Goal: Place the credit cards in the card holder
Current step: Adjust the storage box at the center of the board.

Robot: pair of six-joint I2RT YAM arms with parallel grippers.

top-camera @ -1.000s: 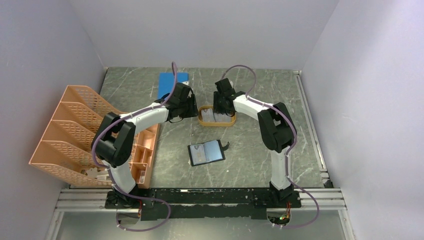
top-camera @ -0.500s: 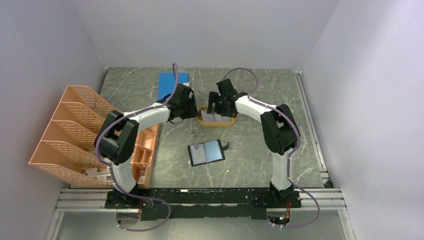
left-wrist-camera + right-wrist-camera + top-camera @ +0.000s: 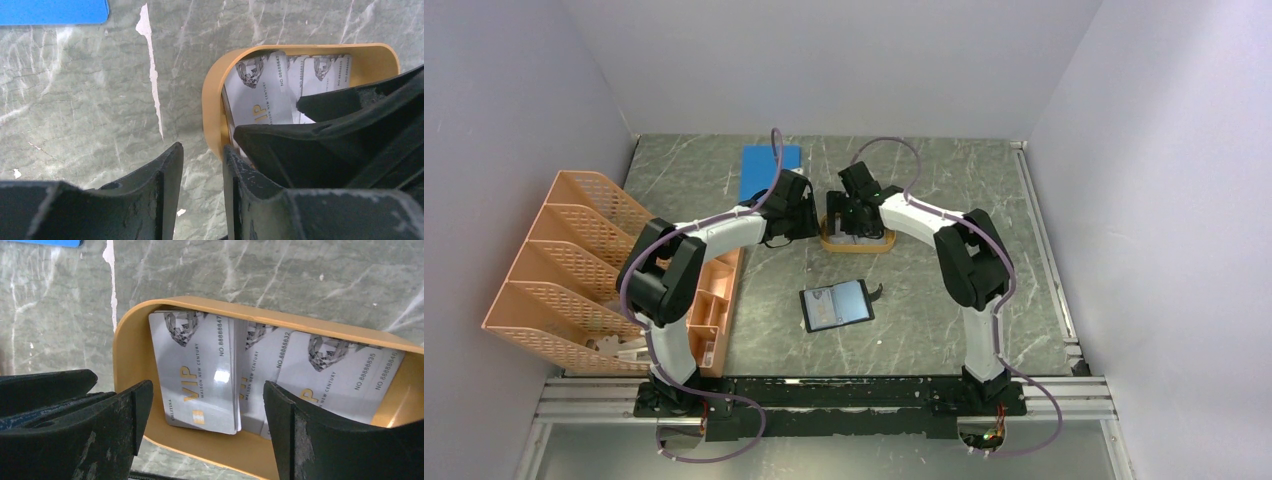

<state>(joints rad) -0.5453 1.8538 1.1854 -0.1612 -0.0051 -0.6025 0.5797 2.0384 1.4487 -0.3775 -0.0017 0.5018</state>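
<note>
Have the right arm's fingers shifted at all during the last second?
Yes. The right arm's fingers slid leftward over the orange tray, from its right part toward its left end.

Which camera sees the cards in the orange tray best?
The right wrist camera: the credit cards lie big and clear in the orange tray, print readable. The left wrist camera sees only part of them; the top camera barely shows them.

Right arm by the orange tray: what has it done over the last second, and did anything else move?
The right claw slid left along the orange tray and now hangs open over the credit cards, holding nothing. The left claw, the cards in the tray and the open card holder stayed put.
</note>
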